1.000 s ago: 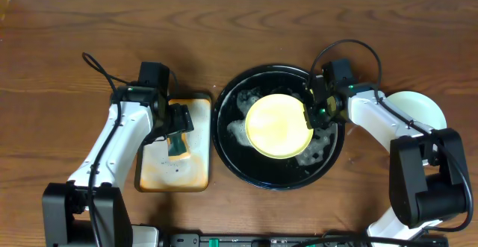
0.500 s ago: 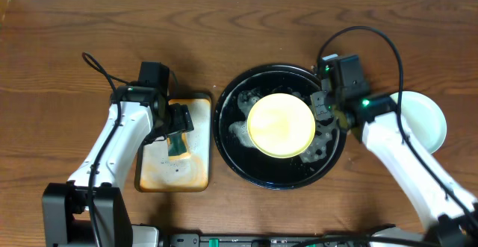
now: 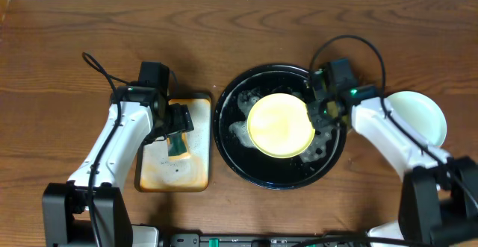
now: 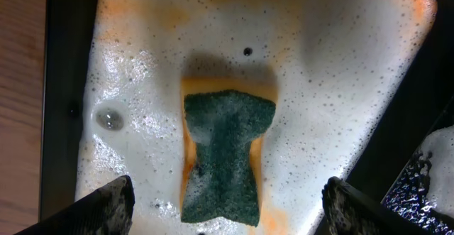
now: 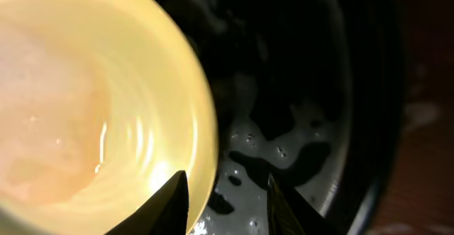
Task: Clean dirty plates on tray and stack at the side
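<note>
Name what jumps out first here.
The pale yellow round plate sits mid-table in the large round black tray, ringed by white suds, with the right tool open at its right rim. Left of it, a green scouring sponge lies in the foamy, orange-stained rectangular tray, the left tool open over it.

In the right wrist view the yellow plate (image 5: 85,107) is cut off from 6 to 12 o'clock, and the black tray (image 5: 355,86) is dim and blurred. Overhead, the right arm (image 3: 388,131) hides the fingertips of the right pincer (image 3: 320,111) and the 8 o'clock side of a pale plate (image 3: 423,113).
</note>
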